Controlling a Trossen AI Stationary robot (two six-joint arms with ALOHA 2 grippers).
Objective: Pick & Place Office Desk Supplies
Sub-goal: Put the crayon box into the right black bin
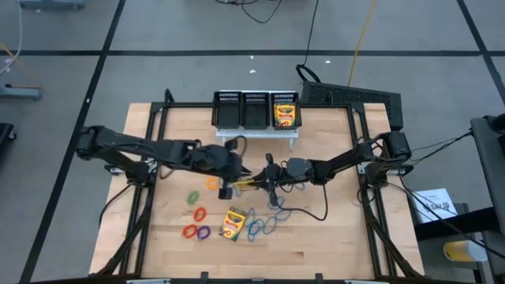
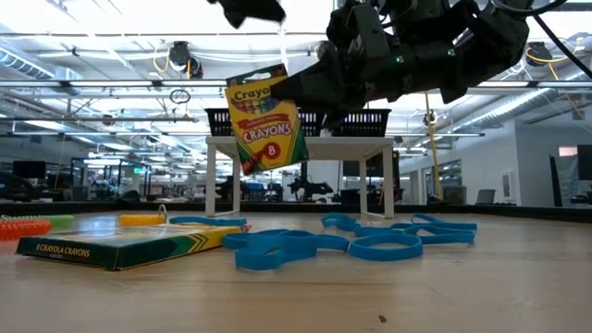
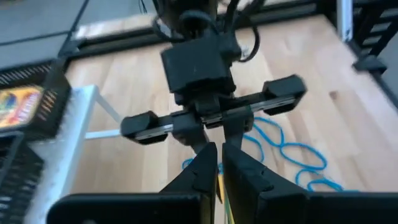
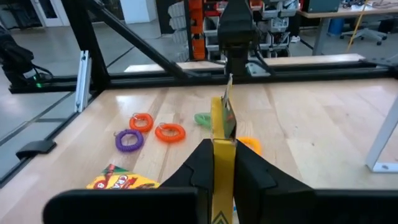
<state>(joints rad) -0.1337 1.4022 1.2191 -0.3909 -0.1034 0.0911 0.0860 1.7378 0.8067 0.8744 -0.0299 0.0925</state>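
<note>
A yellow-and-green crayon box (image 2: 265, 120) hangs in the air over the table's middle, with my right gripper (image 4: 222, 163) shut on it. My left gripper (image 3: 218, 171) faces it from the left and a little higher. Its fingers stand a narrow slit apart, and in the low view it (image 2: 250, 11) is clear above the box top. A second crayon box (image 1: 232, 223) lies flat on the wood beside several blue loops (image 1: 264, 225). Orange (image 1: 211, 183), green (image 1: 193, 195), red (image 1: 189, 231) and purple (image 1: 203, 233) loops lie toward the left. My right gripper pinches the crayon box between its two fingers, one on each broad face, at the box's edge nearest the arm (image 4: 222, 149). The fingers come level from the table's right side. The box is lifted clear of the table and stands upright with a slight tilt (image 2: 277, 139).
A black mesh organiser (image 1: 241, 110) stands on a white stand (image 1: 260, 132) at the far edge, with another crayon box (image 1: 285, 114) in its right compartment. Dark frame bars run along the table's left and right sides. Bare wood lies near the front right.
</note>
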